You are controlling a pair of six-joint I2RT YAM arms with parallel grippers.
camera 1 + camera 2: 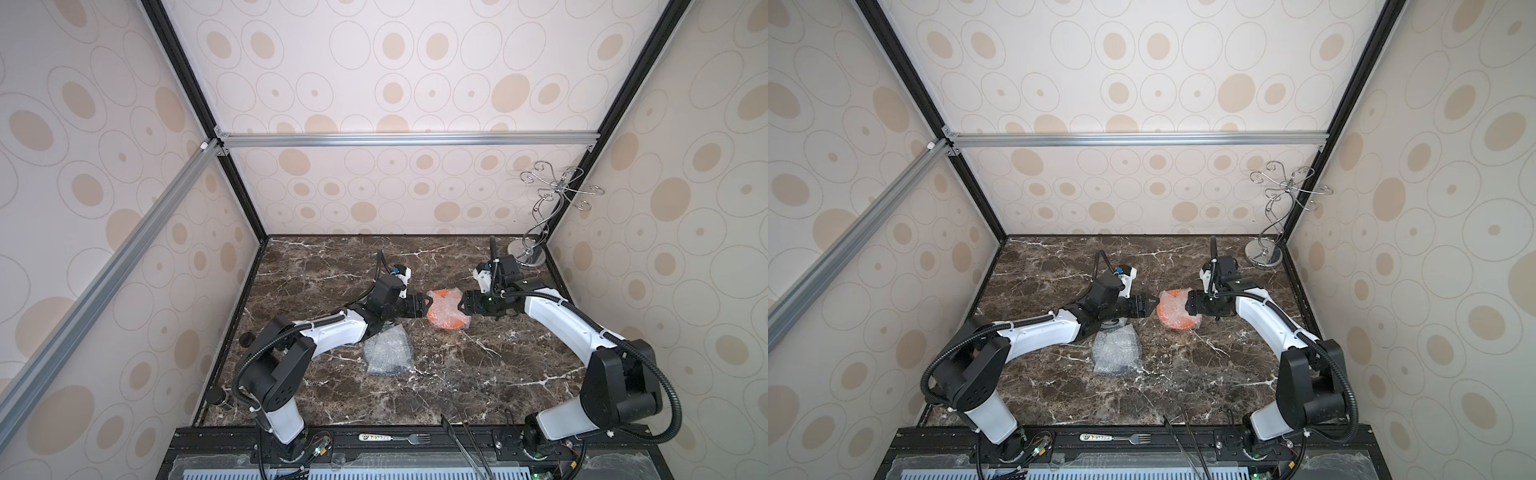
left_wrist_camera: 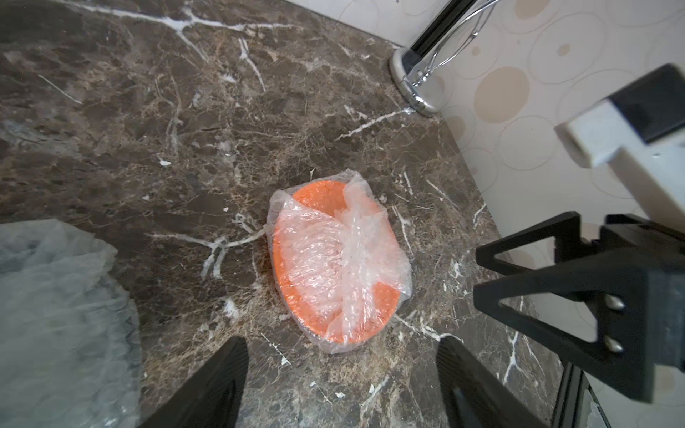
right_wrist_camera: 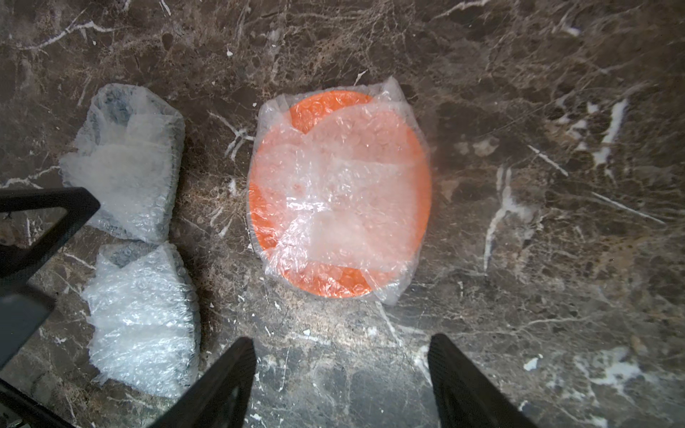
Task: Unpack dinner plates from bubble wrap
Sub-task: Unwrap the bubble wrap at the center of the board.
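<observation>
A glossy orange dinner plate [image 1: 445, 296] [image 3: 315, 105] lies on the marble table, loosely covered by crumpled clear bubble wrap [image 3: 352, 192] [image 2: 344, 255]. My left gripper [image 1: 429, 306] [image 2: 341, 344] hovers just at the plate's left edge, open, with nothing between its fingers. My right gripper [image 1: 461, 306] [image 3: 341, 342] faces it from the plate's right edge, also open and holding nothing. Two more bubble-wrap bundles [image 3: 126, 159] [image 3: 144, 315] lie beside each other, something dark grey showing through. In both top views one bundle [image 1: 388, 351] [image 1: 1117, 349] shows in front of the left arm.
A chrome wire stand [image 1: 525, 254] [image 2: 415, 85] stands in the back right corner by the wall. A fork [image 1: 399, 437] and black tongs [image 1: 465, 436] lie on the front rail. Patterned walls enclose the table [image 1: 478, 374] on three sides.
</observation>
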